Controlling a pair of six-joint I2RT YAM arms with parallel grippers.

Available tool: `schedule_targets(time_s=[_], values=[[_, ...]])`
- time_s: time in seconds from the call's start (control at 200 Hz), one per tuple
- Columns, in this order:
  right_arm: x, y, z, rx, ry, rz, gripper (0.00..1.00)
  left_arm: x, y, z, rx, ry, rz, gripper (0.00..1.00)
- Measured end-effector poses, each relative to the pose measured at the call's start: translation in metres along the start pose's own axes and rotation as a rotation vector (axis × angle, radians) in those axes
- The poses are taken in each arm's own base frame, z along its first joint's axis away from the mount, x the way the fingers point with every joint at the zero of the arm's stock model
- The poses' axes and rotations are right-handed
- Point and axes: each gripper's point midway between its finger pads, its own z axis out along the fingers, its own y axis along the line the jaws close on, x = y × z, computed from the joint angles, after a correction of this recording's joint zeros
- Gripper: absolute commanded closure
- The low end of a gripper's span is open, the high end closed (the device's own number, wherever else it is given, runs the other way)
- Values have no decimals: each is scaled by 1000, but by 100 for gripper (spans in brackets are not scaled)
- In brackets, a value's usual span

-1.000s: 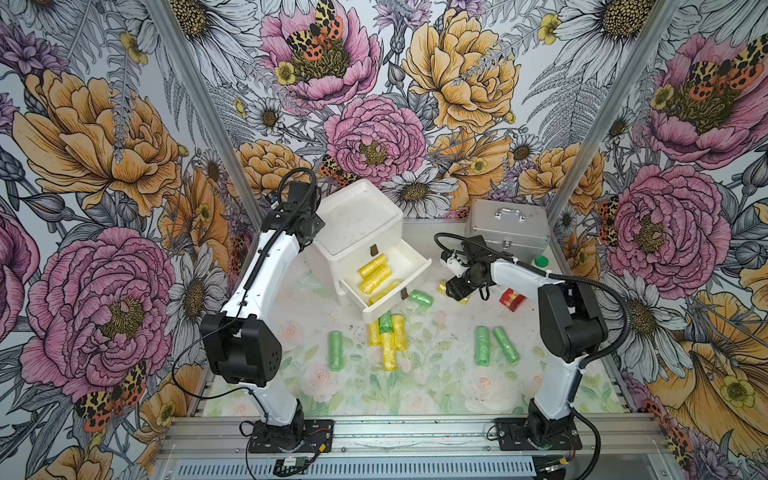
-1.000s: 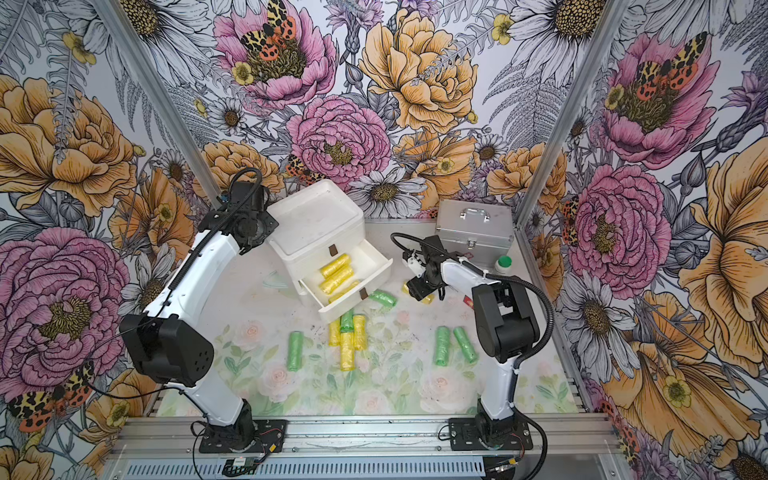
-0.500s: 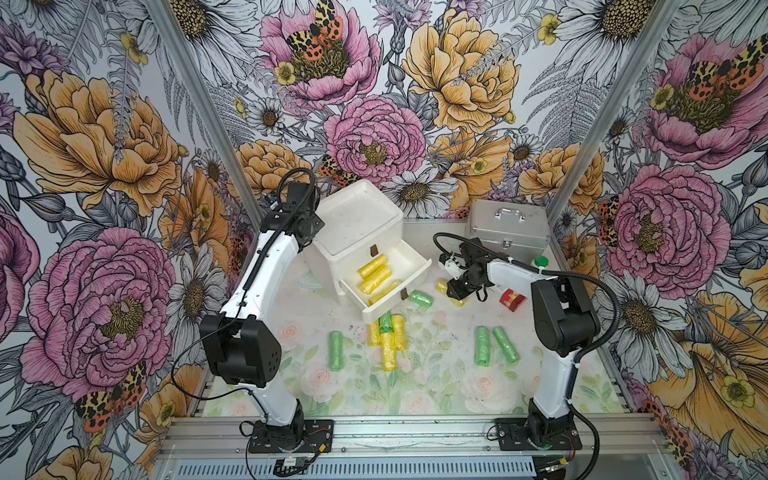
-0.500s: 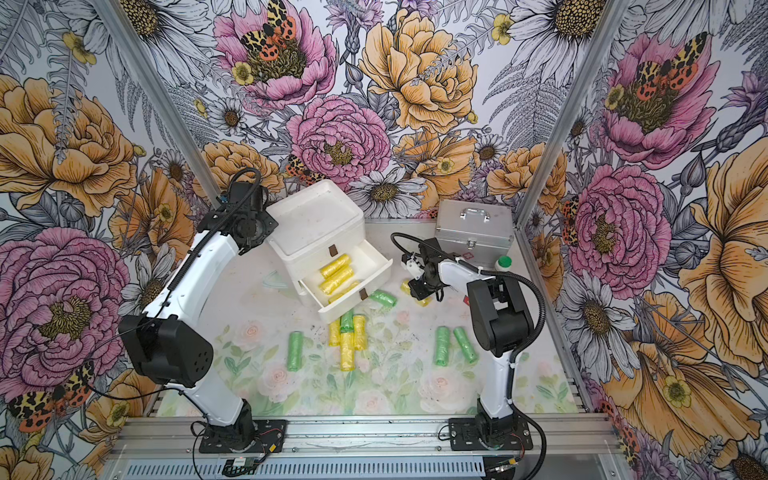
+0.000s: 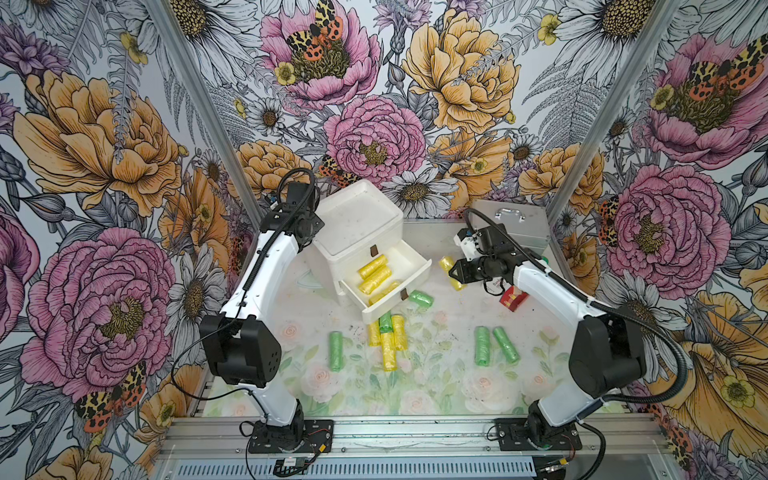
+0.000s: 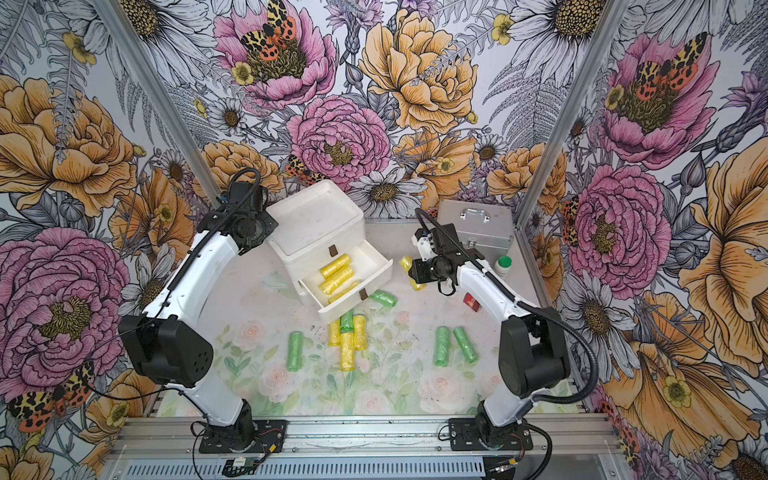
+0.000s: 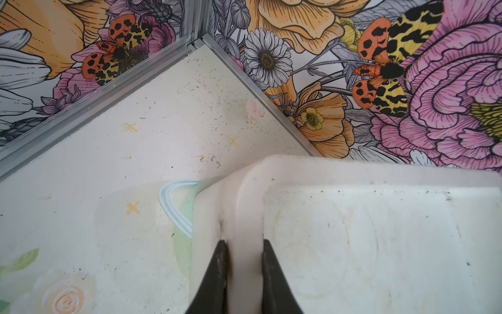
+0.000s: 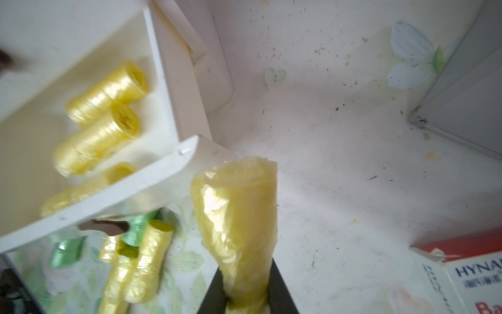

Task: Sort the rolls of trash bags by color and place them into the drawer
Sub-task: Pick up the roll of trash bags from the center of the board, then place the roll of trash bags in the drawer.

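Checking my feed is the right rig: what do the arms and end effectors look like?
The left arm and right arm match: white link shells, bulky black joint housings, black base plates on an aluminium rail, a black corrugated cable along each. The left end effector and right end effector have thin, black, tapered fingers. No markings visible.

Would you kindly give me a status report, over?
Left gripper shut on chest rim. Right gripper shut on yellow roll. Open drawer holds yellow rolls; nothing seen blocking.
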Motion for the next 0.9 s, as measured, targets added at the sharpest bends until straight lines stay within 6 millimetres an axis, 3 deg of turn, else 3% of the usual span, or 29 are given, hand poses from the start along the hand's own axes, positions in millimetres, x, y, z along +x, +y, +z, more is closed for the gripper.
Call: schedule_targets(time_s=[0.16, 0.345, 0.651, 0.901], values=[[-20, 43, -36, -91, -104, 185, 76, 0, 0, 0, 0, 0, 0, 100], [-33, 96, -43, -224, -179, 388, 76, -1, 0, -1, 0, 0, -1, 100], [-48, 151, -12, -332, -271, 643, 76, -1, 0, -1, -1, 1, -3, 100], [-43, 162, 45, -303, -256, 780, 76, 0, 0, -1, -2, 1, -3, 100]])
